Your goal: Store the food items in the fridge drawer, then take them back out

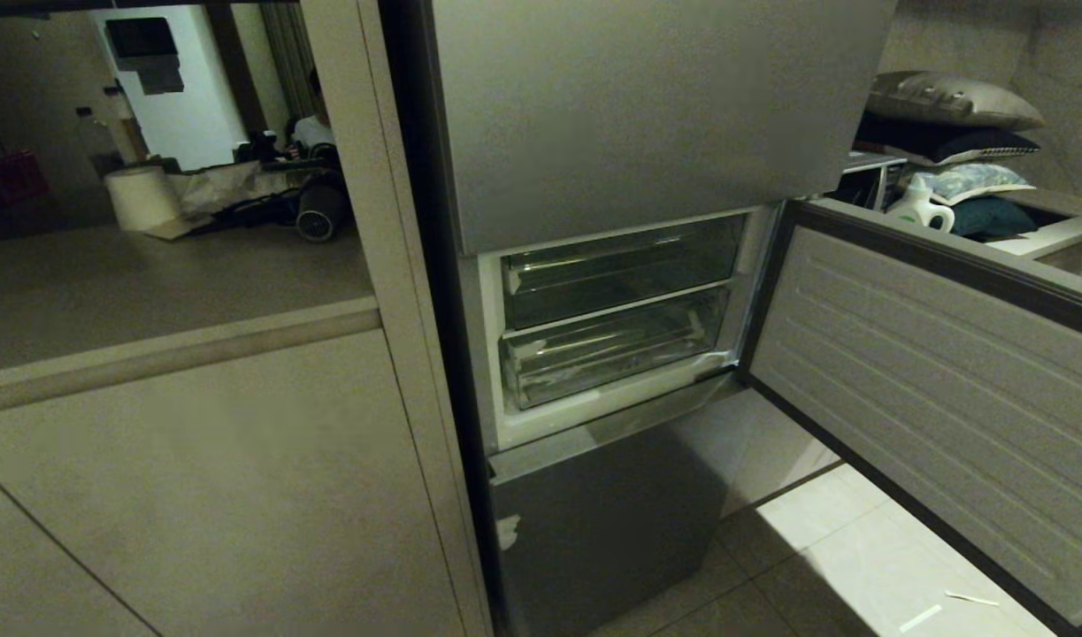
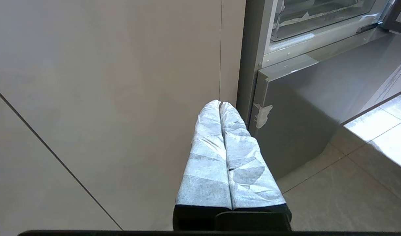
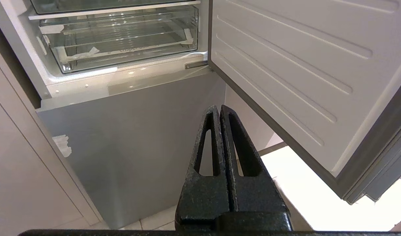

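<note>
Beige cabinet panel [image 1: 204,478] filling the left half of the head view, with a paper roll [image 1: 141,198] at upper left. Centre: grey fridge [image 1: 647,115], middle compartment exposed, fridge drawer [image 1: 613,349] of clear plastic pushed in below a second clear bin [image 1: 620,270]; no food items visible inside. Right: open door [image 1: 930,372] swung outward; detergent jug [image 1: 919,205] and pillows [image 1: 952,99] at upper right. Left gripper [image 2: 219,103], tape-wrapped fingers pressed together, low before the cabinet. Right gripper [image 3: 218,108], black fingers pressed together, empty, before the lower fridge door [image 3: 134,144].
</note>
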Controlling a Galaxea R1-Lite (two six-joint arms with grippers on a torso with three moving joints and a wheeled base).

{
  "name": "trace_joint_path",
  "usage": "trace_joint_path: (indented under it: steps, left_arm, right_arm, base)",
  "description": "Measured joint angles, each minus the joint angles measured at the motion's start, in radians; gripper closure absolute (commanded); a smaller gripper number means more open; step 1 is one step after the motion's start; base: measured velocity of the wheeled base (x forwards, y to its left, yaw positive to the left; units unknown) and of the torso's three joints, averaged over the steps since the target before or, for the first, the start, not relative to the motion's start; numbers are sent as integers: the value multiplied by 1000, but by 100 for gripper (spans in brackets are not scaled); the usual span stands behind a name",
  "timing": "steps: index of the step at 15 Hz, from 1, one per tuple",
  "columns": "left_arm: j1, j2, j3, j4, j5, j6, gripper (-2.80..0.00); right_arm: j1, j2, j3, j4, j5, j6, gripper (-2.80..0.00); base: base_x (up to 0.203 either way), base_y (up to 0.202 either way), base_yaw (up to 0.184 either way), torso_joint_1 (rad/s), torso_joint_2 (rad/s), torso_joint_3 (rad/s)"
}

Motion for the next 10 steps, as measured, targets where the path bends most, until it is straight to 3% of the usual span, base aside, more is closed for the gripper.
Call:
trace_joint_path:
  steps: [3, 10]
  left_arm:
    - [-1, 0, 0, 0, 0, -1, 0]
    - [0, 0, 0, 0, 1, -20, 0]
  right_arm:
    - [0, 0, -1, -1, -1, 0, 0]
    - [0, 0, 0, 0, 0, 0, 0]
  base:
    - [0, 0, 25, 1, 1, 1]
    - [2, -7, 173, 3, 2, 3]
